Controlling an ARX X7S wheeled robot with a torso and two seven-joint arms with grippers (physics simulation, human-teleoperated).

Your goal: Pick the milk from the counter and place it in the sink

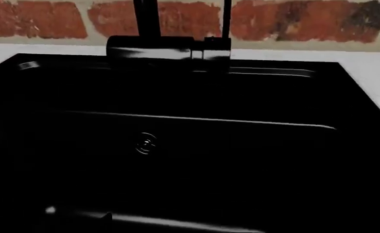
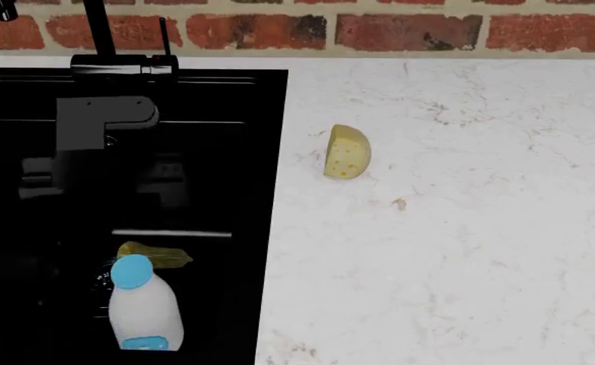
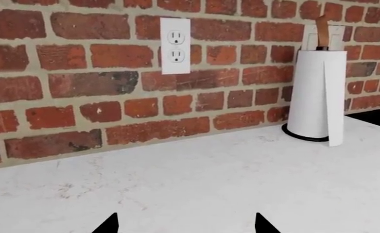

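Observation:
The milk (image 2: 143,308), a white bottle with a light blue cap, lies on the floor of the black sink (image 2: 262,152) near its front, cap toward the faucet (image 2: 125,65). No gripper touches it. My left gripper (image 2: 100,179) hangs dark over the middle of the basin, beyond the bottle, with its fingers spread and empty. Its wrist view shows the sink (image 1: 345,77), the faucet (image 1: 170,48) and a round drain (image 1: 146,143), not the milk. My right gripper (image 3: 185,225) is open and empty over the white marble counter (image 3: 197,184).
A yellow cheese wedge (image 2: 346,152) sits on the counter (image 2: 460,251) right of the sink. A small olive-yellow thing (image 2: 160,256) lies in the sink by the bottle's cap. A paper towel roll (image 3: 316,97) and a wall outlet (image 3: 175,45) stand at the brick wall.

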